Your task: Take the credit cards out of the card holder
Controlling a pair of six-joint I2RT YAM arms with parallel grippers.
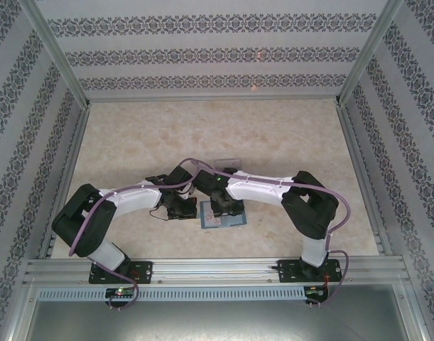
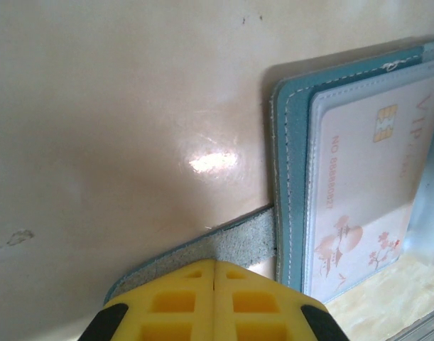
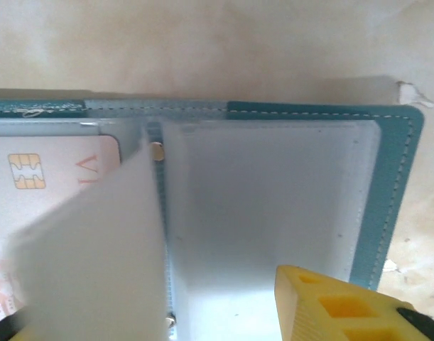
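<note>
The teal card holder lies open on the table between the two arms. My left gripper is shut on its small grey tab at the wallet's edge. A pale credit card with a gold chip and pink flowers sits in the clear pocket beside the tab. From the right wrist, the same card lies on the left half. A pale translucent pocket leaf stands raised over the spine. My right gripper is open above the right half, with one yellow finger over the pale pocket.
A clear plastic tray sits just behind the wallet. Bare beige tabletop stretches beyond it to the patterned back wall. Metal frame rails run along the near edge and both sides.
</note>
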